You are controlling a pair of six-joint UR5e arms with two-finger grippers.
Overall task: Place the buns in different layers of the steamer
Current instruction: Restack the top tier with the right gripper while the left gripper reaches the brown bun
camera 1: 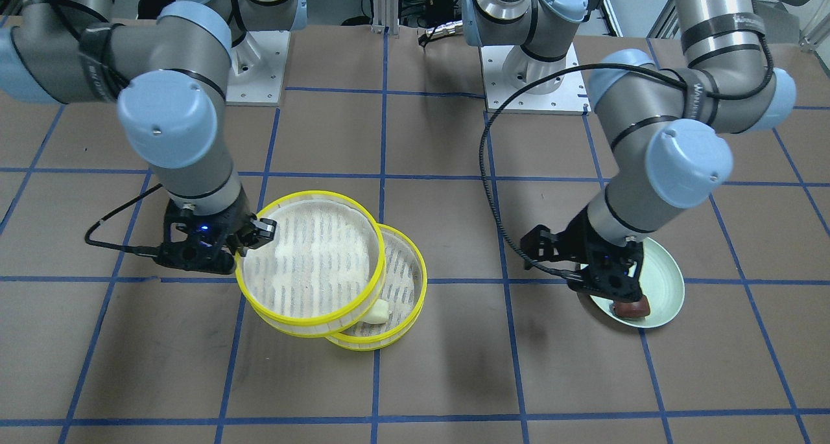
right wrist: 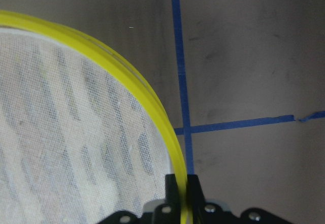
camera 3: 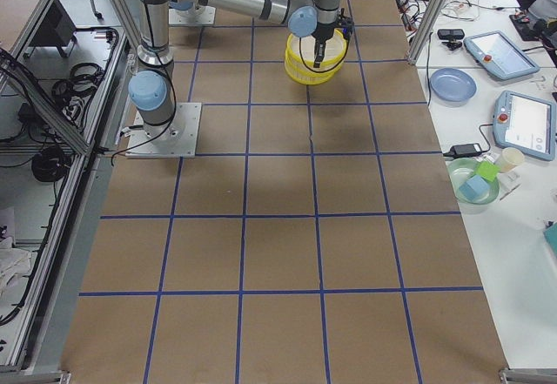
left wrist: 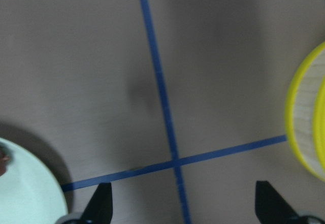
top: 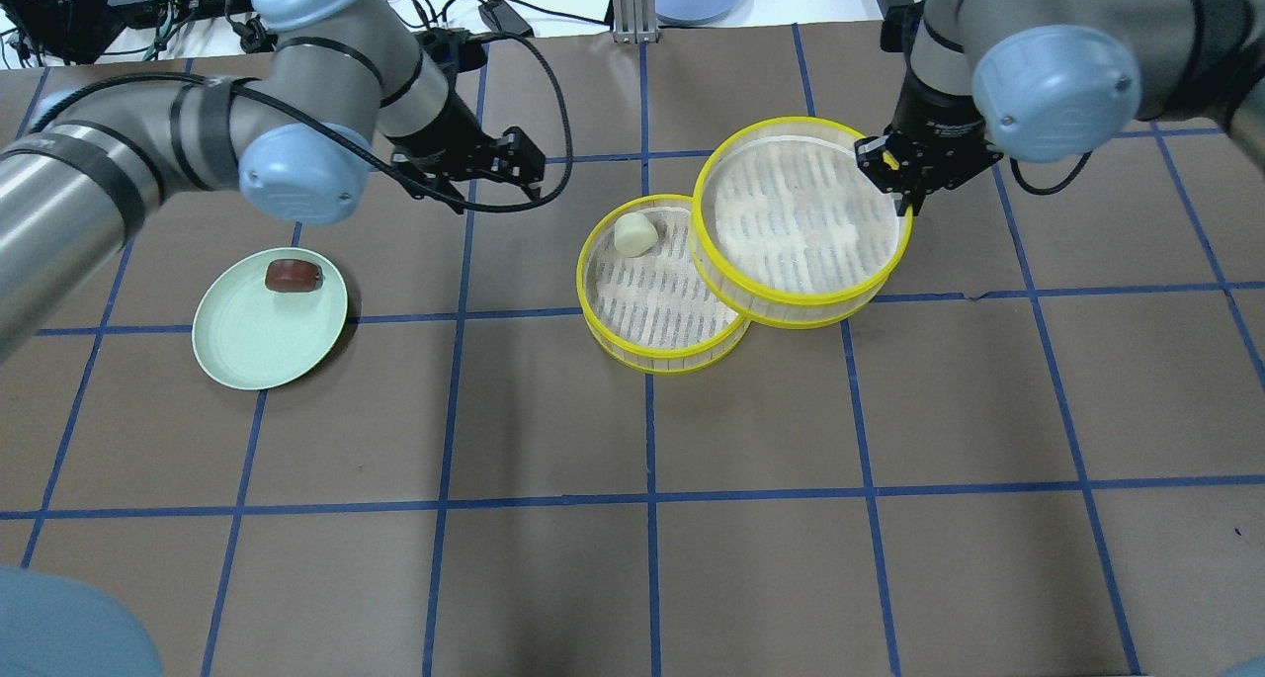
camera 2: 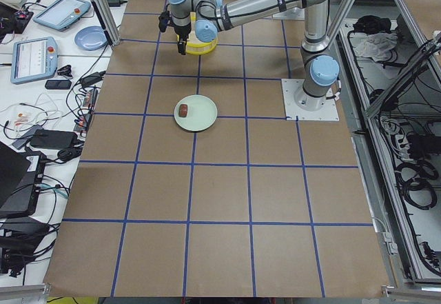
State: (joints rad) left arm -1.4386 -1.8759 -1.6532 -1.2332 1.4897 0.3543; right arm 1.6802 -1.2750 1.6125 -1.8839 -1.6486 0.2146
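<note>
Fingers of the right arm are clamped on the yellow rim of the upper tray, one inside the wall and one outside. That tray is empty and overlaps only one side of the lower tray, which rests on the table. The stacking move turns on this offset: the lower tray lies toward the robot's left of the held tray and a little nearer the robot, so the held one has to go that way to sit squarely on top. The white bun lies in the lower tray near its far rim, just beside the overlapping edge, so that edge looks likely to pass close over it.

Both trays are round and shallow, with pale slatted walls and white mesh floors. The brown bun, a small rounded block, lies on the green plate, well apart from the trays. The left fingers are spread apart and empty, above bare table between plate and trays, nearer the plate.
</note>
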